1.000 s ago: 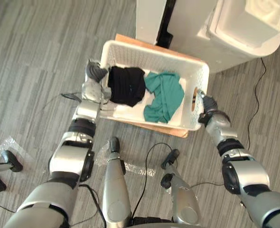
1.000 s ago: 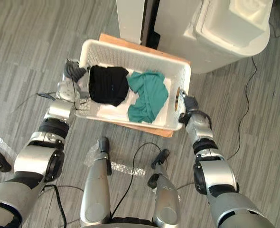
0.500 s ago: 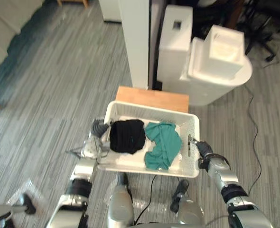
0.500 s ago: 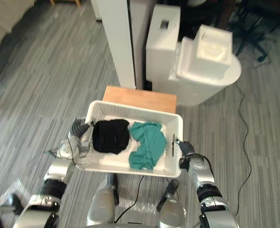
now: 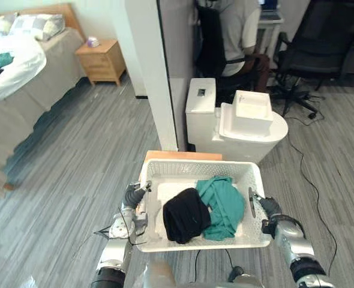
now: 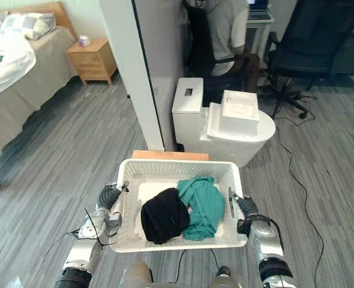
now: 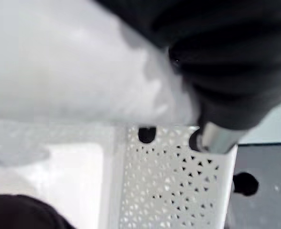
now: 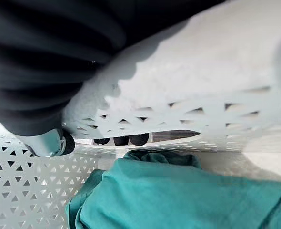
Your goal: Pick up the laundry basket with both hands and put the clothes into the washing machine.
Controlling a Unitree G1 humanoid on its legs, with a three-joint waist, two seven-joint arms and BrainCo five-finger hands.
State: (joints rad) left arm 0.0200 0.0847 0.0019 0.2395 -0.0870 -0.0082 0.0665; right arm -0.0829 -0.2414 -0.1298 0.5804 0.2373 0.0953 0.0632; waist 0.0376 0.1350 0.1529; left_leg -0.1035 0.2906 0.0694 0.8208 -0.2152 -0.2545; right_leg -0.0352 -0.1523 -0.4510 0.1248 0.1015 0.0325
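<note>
Your left hand [image 5: 131, 201] and right hand [image 5: 268, 211] grip the basket [image 5: 183, 170] at its 9 and 3 o'clock handles, and you now have it in the air. Since a second ago the head has swung up, so the whole view has shifted. That is the camera moving, not the room.

The real change is the basket, which has come up off the wooden stand [image 5: 171, 155]. A strip of the stand shows past the basket's 12 o'clock wall. The white appliance [image 5: 208, 123] stands beyond that, at 12 to 1 o'clock, near but apart. Pick-up looks finished to me, with carrying and emptying left to do.

Inside, the teal shirt [image 5: 225, 204] lies toward 3 o'clock. The black garment [image 5: 186, 217] has slid from the 9 o'clock wall toward 6, so I judge the basket tips slightly your way.

Both hands are closed on the handles. Dark fingertips [image 8: 131, 140] poke through the right slot, and a silver finger [image 7: 216, 138] hooks over the left rim.
</note>
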